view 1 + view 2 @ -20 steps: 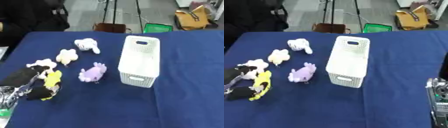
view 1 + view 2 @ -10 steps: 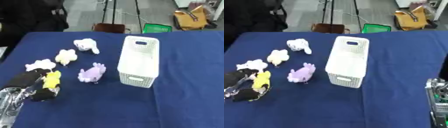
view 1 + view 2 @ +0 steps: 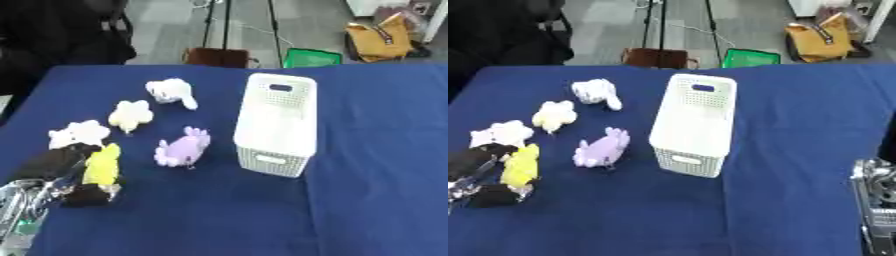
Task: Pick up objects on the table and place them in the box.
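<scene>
While the left hand (image 3: 61,172) sits at the near-left corner of the table, these lines sort the risks first and the surfaces after.

Left hand: black fingers are open around a yellow plush toy (image 3: 102,164), which stands upright between them; silver arm parts show below it.
Right hand: only a silver and black part of the right arm (image 3: 878,200) shows at the lower right edge, and I cannot tell how its fingers stand.
Risk, slipping: the yellow toy is soft and squashy, so I judge it could slide out on the way across.
Risk, knocking: the purple plush (image 3: 182,148) lies between the yellow toy and the box (image 3: 278,123), so a low carry could drag it along.
Risk, tipping: the box looks light and stands unanchored, so a bump against its rim could shove or tilt it.
Risk, missing: the opening is long and narrow, so a release off centre could drop the toy onto the cloth.
Box: white plastic, tall, perforated walls, a handle slot at each end, nothing visible inside.
Other toys: a pale pink plush (image 3: 79,133) touching the hand's far side, a cream plush (image 3: 131,114) and a white plush (image 3: 171,92) farther up, all fuzzy and rounded.
Table (image 3: 376,175): covered in smooth dark blue cloth.
</scene>
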Motion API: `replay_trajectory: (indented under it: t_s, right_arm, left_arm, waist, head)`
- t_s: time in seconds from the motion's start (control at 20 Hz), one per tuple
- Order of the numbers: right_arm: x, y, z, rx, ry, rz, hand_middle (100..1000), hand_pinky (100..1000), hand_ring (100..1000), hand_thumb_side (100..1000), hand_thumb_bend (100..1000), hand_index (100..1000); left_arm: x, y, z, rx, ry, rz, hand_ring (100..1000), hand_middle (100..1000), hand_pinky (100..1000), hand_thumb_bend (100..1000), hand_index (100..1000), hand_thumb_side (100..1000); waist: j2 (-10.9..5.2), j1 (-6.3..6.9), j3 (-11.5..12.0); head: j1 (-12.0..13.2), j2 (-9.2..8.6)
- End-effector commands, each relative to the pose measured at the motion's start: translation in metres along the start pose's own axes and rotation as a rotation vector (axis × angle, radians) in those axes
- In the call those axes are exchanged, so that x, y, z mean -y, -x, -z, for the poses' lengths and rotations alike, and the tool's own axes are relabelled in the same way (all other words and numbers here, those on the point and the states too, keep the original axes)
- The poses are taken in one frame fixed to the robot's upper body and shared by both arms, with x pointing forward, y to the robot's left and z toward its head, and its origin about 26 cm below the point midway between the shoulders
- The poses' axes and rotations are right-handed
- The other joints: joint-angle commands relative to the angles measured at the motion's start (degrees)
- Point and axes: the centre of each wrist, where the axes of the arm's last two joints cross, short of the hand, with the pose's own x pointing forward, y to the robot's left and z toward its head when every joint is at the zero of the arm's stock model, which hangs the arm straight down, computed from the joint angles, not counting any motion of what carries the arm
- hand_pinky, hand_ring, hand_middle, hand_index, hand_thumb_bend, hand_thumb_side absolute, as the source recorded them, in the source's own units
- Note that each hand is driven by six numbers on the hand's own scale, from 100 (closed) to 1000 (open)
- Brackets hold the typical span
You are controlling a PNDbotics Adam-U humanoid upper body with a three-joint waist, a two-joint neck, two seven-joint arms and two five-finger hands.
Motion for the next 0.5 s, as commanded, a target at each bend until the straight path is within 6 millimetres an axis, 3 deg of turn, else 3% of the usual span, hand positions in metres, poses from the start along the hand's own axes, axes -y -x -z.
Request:
replay_trajectory:
  t_s: [0.05,0.5]
  right_arm:
    - [-0.0002,-0.0038,0.008,0.026,0.018,0.016,718,837,885,1000,100,772]
    - [-0.0006,-0.0041,0.0084,0.027,0.023,0.021,713,836,884,1000,100,766]
  left_arm:
    - [-0.0068,0.0031,0.0008,-0.024,-0.014,-0.002,922,903,825,427,984,709]
    - [-0.0005,0.004,0.0097,-0.086,-0.025,0.083,916,903,815,367,990,739]
  waist:
    - [-0.81,-0.11,0.0]
    - [-0.59,-0.16,-0.4]
  head:
    - [0.2,-0.52]
    - [0.3,-0.66]
